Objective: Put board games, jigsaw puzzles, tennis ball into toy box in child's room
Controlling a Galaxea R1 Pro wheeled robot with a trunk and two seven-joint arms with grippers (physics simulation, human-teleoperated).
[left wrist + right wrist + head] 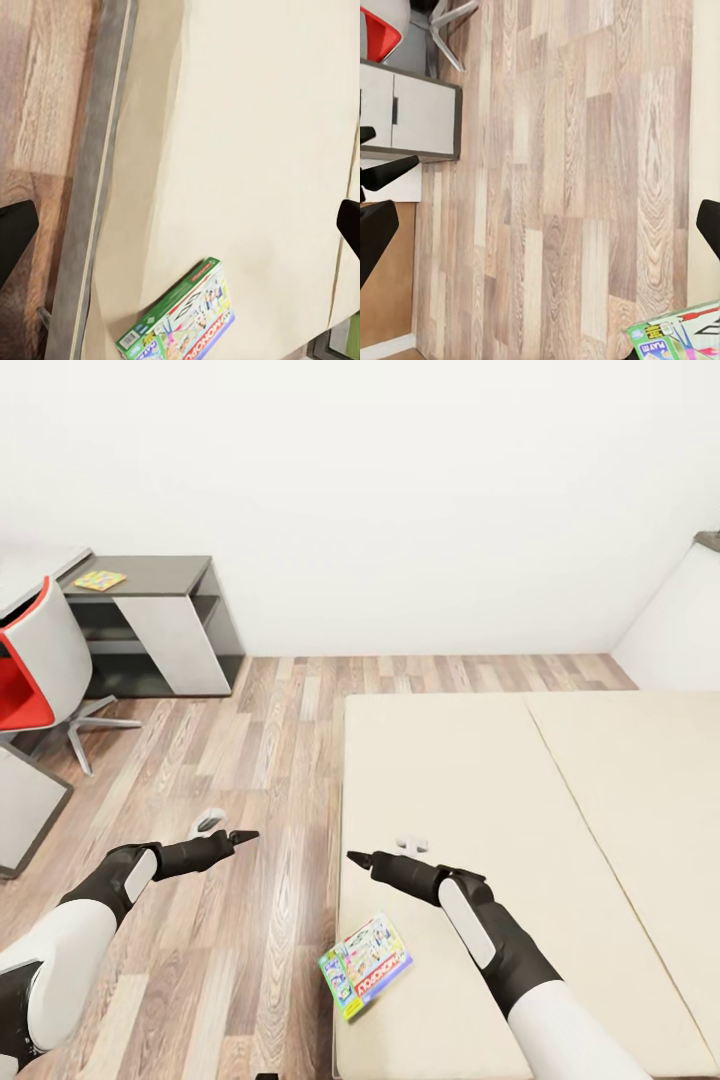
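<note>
- The bed point(480, 780) has a plain beige mattress, and its near left corner lies just below the right end effector point(352, 856).
- 1 board game point(366, 966) lies flat at that corner, its left end poking over the mattress edge, near the right end effector and nearer the robot than it.
- Bare wood floor point(260, 760) runs between the bed's left edge and the dark tabletop point(150, 575), with open room under the left end effector point(250, 836).
- 1 jigsaw puzzle point(100, 580) lies on that tabletop, well apart from both end effectors; a red and white chair point(35, 660) stands before it.
- Both arms reach forward, level, their tips pointing toward each other with a gap between.
- In each wrist view the 2 fingers stand wide apart, holding nothing.
- The left wrist view looks onto the mattress and the game box point(184, 319).
</note>
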